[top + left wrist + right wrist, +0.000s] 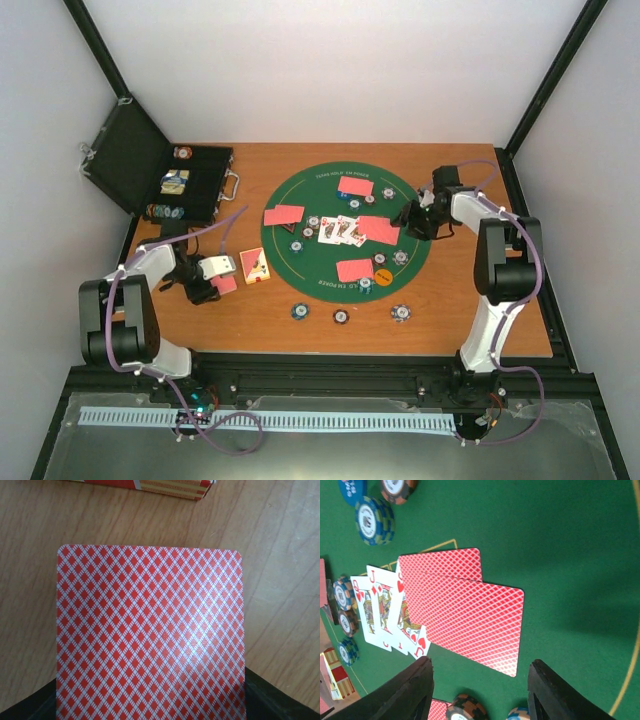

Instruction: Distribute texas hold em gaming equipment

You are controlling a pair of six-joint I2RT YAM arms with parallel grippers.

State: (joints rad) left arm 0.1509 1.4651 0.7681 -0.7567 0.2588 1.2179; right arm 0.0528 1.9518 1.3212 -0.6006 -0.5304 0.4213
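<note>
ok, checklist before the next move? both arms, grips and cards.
1. Left gripper grip on the red-backed card: ok, card held with its back up.
2. Only one card held: cannot tell, only the top back shows.
3. Held card clear of the card box: ok, bare table shows between them.
4. Right gripper empty: ok, jaws apart, nothing between them.
5. Face-down pair flat on the green mat: ok.
6. Pair clear of the face-up cards: not ok, its edge covers theirs.
</note>
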